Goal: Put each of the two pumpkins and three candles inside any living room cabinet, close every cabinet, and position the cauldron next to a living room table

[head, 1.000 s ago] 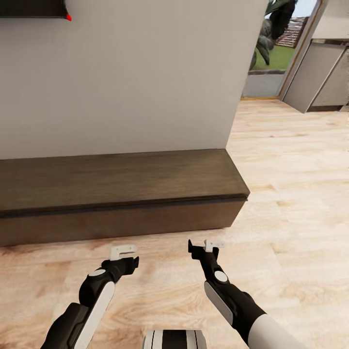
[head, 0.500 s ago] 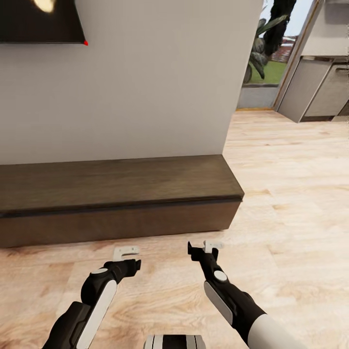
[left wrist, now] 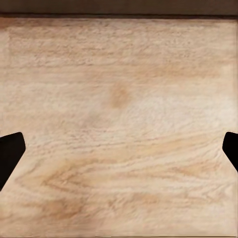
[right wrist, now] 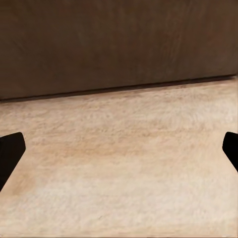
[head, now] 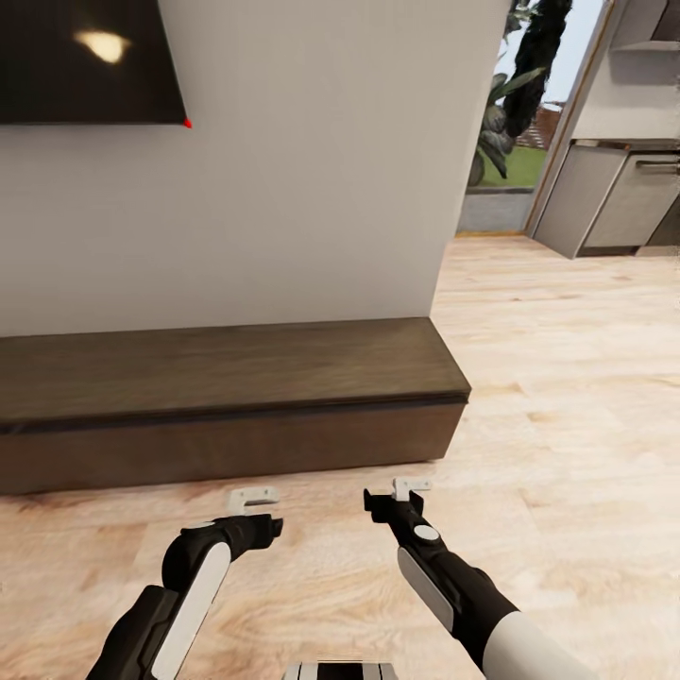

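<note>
The cabinet is a long, low dark-brown unit against the white wall, its front shut. Both arms reach forward over the wood floor just short of it. My left gripper is open with nothing between its fingers, and the left wrist view looks down on bare floor with the cabinet's base at the far edge. My right gripper is also open and empty, facing the cabinet's dark front from close by. The pumpkins, candles, cauldron and table are out of view.
A black screen hangs on the wall above the cabinet. Past the wall's corner, wood floor runs to a glass opening with plants and grey kitchen units at the far right.
The camera has moved: the whole view has slid down, so more of the black screen and the kitchen units shows. Both arms hold much the same pose with open grippers.
</note>
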